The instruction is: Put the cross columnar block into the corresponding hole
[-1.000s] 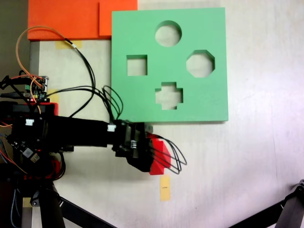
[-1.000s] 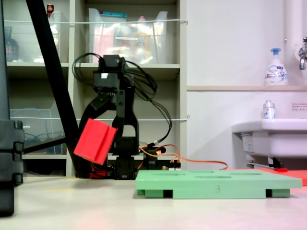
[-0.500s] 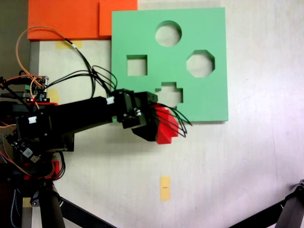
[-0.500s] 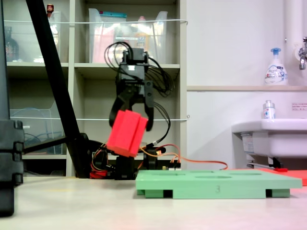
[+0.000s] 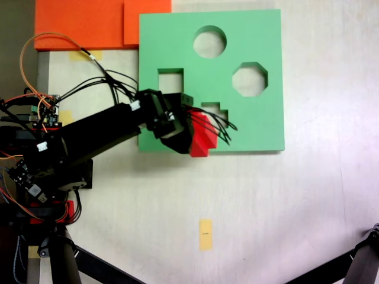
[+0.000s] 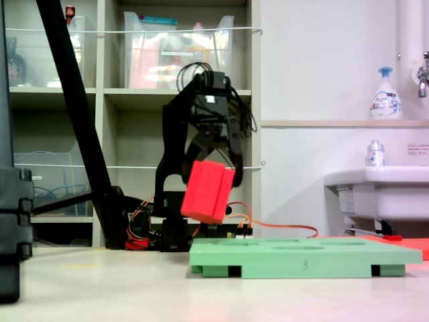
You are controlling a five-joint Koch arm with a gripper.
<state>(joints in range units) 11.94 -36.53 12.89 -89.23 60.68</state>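
Note:
My gripper (image 5: 198,133) (image 6: 213,176) is shut on the cross columnar block (image 5: 203,137) (image 6: 208,191), a bright red foam piece held tilted in the air. In both fixed views the block hangs above the near-left part of the green foam board (image 5: 260,124) (image 6: 305,255). The corresponding hole (image 5: 218,111), a plus-shaped cutout, lies just beyond the block in the view from above and is partly covered by the block and the black cables. From the side, the block's lower end floats well clear of the board's top.
The board also has a round cutout (image 5: 209,41), a square cutout (image 5: 170,80) and an octagonal cutout (image 5: 250,79). Orange foam sheets (image 5: 89,22) lie at the top left. A yellow tape strip (image 5: 205,234) marks the table. A tripod leg (image 6: 77,107) stands at left.
The arm has swung from the bare table up and over the board's near-left corner, carrying the red block toward the plus-shaped cutout. The grip on the block is unchanged.

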